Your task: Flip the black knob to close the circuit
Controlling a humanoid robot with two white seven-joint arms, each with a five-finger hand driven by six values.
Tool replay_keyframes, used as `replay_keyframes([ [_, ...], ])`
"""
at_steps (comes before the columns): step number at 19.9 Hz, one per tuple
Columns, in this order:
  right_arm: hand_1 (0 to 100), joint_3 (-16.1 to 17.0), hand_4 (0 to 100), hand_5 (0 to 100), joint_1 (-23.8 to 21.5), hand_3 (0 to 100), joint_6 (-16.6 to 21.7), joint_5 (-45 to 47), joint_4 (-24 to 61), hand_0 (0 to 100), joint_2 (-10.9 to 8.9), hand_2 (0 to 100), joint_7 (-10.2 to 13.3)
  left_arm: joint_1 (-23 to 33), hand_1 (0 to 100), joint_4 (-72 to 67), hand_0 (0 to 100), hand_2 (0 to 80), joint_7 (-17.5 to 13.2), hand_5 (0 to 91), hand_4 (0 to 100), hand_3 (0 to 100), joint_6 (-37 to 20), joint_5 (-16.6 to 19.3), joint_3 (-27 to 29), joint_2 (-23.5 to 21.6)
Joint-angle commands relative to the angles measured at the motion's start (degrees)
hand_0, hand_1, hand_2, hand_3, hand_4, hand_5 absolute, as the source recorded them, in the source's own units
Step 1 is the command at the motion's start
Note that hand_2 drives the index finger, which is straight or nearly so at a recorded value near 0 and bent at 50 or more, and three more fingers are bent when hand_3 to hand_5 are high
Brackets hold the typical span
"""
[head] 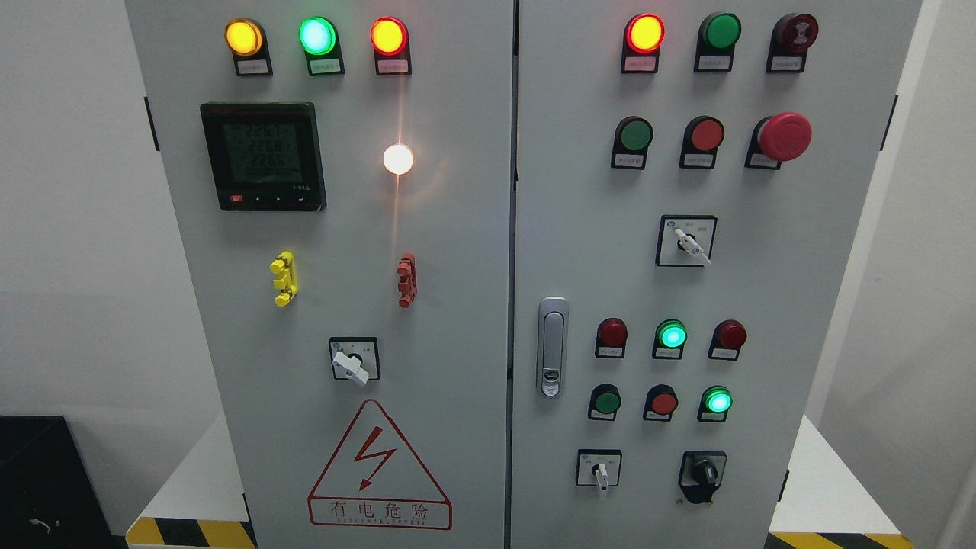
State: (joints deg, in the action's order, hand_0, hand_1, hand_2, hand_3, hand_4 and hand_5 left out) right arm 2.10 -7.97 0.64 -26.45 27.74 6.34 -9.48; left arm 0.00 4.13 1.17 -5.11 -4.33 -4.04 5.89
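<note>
Neither hand shows anywhere in the head view, so I cannot tell whether the fingers are spread, curled or gripping anything; both arms sit outside the frame, and by my reading no reach toward the panel has begun

With no hand to start from, the nearest thing to where an arm would enter is the lower right of the cabinet. That is where the black knob sits: on the right door, bottom row, just right of a white switch and below the lit green lamp

It is a rotary selector with a black body on a black backing plate, its raised grip bar standing close to upright, perhaps leaning slightly. Whether it has a label under it, and what that might say, I can't make out. It looks stubby and ridged, so it should suit a pinch and twist rather than a push

Controls are grouped by door, presumably so each circuit's lamps sit above its own switches. Further out are a door handle, a meter and a warning triangle
</note>
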Motion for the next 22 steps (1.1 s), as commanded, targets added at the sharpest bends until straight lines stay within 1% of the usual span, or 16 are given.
replay_keyframes([
  [1, 9, 3.9, 31, 15, 0.1, 32, -0.2, -13.3, 14.9, 0, 0.17, 24, 0.2, 0.4, 56, 0.0, 12, 0.0, 0.0, 0.0, 0, 0, 0.0, 0.0, 0.0, 0.0],
  [2, 9, 4.0, 34, 20, 0.1, 36, -0.1, -15.8, 16.2, 0, 0.17, 27, 0.3, 0.4, 56, 0.0, 12, 0.0, 0.0, 0.0, 0, 0, 0.0, 0.0, 0.0, 0.0],
  [3, 9, 4.3, 36, 23, 0.1, 38, -0.2, -17.7, 17.7, 0, 0.25, 29, 0.3, 0.4, 56, 0.0, 12, 0.0, 0.0, 0.0, 0, 0, 0.0, 0.0, 0.0, 0.0],
  [4, 9, 4.8, 39, 29, 0.1, 42, -0.2, -19.4, 19.5, 0, 0.34, 32, 0.3, 0.4, 56, 0.0, 12, 0.0, 0.0, 0.0, 0, 0, 0.0, 0.0, 0.0, 0.0],
  [5, 8, 5.2, 44, 33, 0.1, 49, -0.1, -21.1, 21.2, 0, 0.34, 36, 0.3, 0.4, 56, 0.0, 12, 0.0, 0.0, 0.0, 0, 0, 0.0, -0.1, 0.0, 0.0],
  [6, 7, 5.3, 48, 34, 0.0, 52, -0.1, -22.6, 23.0, 0, 0.34, 38, 0.6, 0.4, 56, 0.0, 12, 0.0, 0.0, 0.0, 0, 0, 0.0, 0.0, 0.0, 0.0],
  [8, 5, 5.3, 55, 41, 0.0, 63, 0.0, -25.4, 26.4, 0, 0.25, 45, 1.4, 0.4, 56, 0.0, 12, 0.0, 0.0, 0.0, 0, 0, 0.0, 0.0, 0.0, 0.0],
  [10, 4, 5.3, 59, 45, 0.0, 68, 0.2, -27.7, 30.2, 0, 0.25, 50, 2.0, 0.4, 56, 0.0, 12, 0.0, 0.0, 0.0, 0, 0, 0.0, -0.1, 0.0, 0.0],
  [11, 4, 5.3, 62, 50, 0.0, 72, 0.2, -29.0, 31.9, 0, 0.25, 54, 2.5, 0.4, 56, 0.0, 12, 0.0, 0.0, 0.0, 0, 0, 0.0, 0.0, 0.0, 0.0],
  [12, 4, 5.3, 63, 52, 0.0, 73, 0.4, -30.2, 33.9, 0, 0.34, 56, 3.2, 0.4, 56, 0.0, 12, 0.0, 0.0, 0.0, 0, 0, 0.0, 0.0, 0.0, 0.0],
  [14, 5, 5.4, 68, 59, 0.0, 78, 0.6, -32.2, 37.8, 0, 0.34, 61, 4.3, 0.4, 56, 0.0, 12, 0.0, 0.0, 0.0, 0, 0, 0.0, 0.0, 0.0, 0.0],
  [16, 5, 5.3, 71, 64, -0.2, 80, 0.6, -33.7, 42.2, 0, 0.43, 65, 4.8, 0.4, 56, 0.0, 12, 0.0, 0.0, 0.0, 0, 0, 0.0, 0.0, 0.0, 0.0],
  [17, 5, 5.3, 72, 65, -0.3, 80, 0.5, -34.6, 44.2, 0, 0.43, 66, 5.5, 0.4, 56, 0.0, 12, 0.0, 0.0, 0.0, 0, 0, 0.0, 0.0, 0.0, 0.0],
  [19, 5, 5.3, 77, 72, -0.3, 86, 0.5, -35.8, 47.4, 0, 0.43, 71, 6.9, 0.4, 56, 0.0, 12, 0.0, 0.0, 0.0, 0, 0, 0.0, 0.0, 0.0, 0.0],
  [20, 6, 5.3, 78, 74, -0.3, 87, 0.4, -36.5, 49.4, 0, 0.43, 73, 7.5, 0.4, 56, 0.0, 12, 0.0, 0.0, 0.0, 0, 0, 0.0, 0.0, 0.0, 0.1],
  [22, 6, 5.4, 83, 83, -0.3, 93, 0.2, -37.4, 52.5, 0, 0.43, 81, 7.7, 0.4, 56, 0.0, 12, 0.0, 0.0, 0.0, 0, 0, 0.0, 0.0, 0.0, 0.0],
])
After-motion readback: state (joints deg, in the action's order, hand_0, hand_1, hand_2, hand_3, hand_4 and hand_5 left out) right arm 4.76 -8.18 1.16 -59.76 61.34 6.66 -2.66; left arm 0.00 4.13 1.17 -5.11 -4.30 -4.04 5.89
